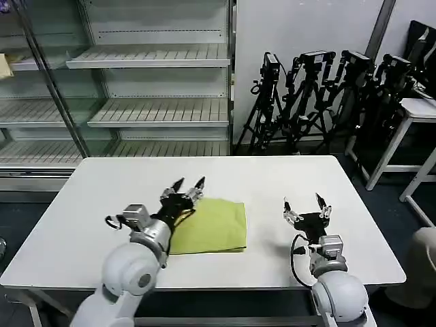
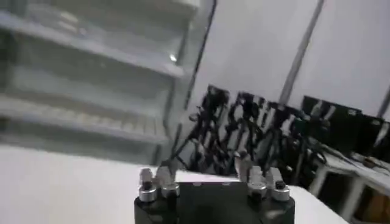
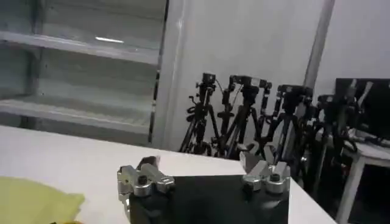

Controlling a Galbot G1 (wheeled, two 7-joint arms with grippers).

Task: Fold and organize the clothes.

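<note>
The clothes are one lime yellow-green T-shirt (image 1: 212, 226), folded into a compact rectangle near the middle of the white table (image 1: 225, 174). My left gripper (image 1: 189, 184) hovers open well above the shirt's far left corner, fingers spread and holding nothing. To the right of the shirt, my right gripper (image 1: 305, 202) stands open and empty over bare table, a hand's width from the cloth. A corner of the shirt (image 3: 36, 204) shows in the right wrist view, beside the open right gripper (image 3: 204, 165). The left wrist view shows the open left gripper (image 2: 208, 167) over the table.
Metal shelving (image 1: 157, 88) stands behind the table. A cluster of black tripods (image 1: 320, 95) fills the back right, next to a white side table (image 1: 415, 112). Bare tabletop lies left of the shirt and along the far edge.
</note>
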